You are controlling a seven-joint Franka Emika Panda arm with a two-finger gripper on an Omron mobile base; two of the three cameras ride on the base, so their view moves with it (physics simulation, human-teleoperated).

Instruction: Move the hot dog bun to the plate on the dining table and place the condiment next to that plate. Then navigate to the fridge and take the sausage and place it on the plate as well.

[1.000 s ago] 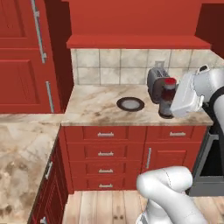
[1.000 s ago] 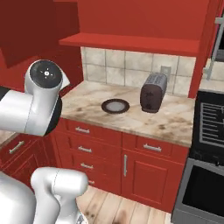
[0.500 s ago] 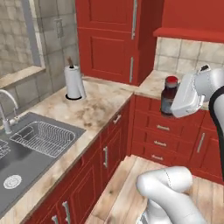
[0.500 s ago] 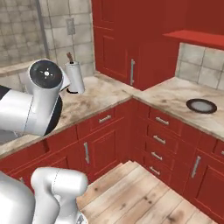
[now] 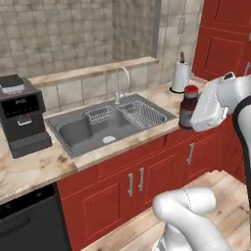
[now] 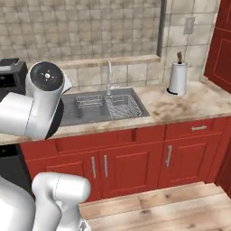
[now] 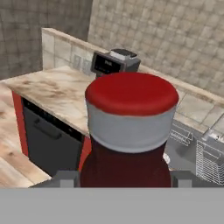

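Jaws clamped on the condiment [image 5: 188, 107], carried past the sink [image 5: 103, 127]; I'd keep it upright while driving.

No legible text, label, brand, number or sign appears in any view. The coffee machine [image 5: 22, 115] has a dark front panel with faint reddish marks, too small and blurred to read. The condiment [image 7: 131, 131] bottle shows a plain pale band below its cap, with no printing on it. The wall plate [image 6: 189, 25] on the tiled backsplash is blank.
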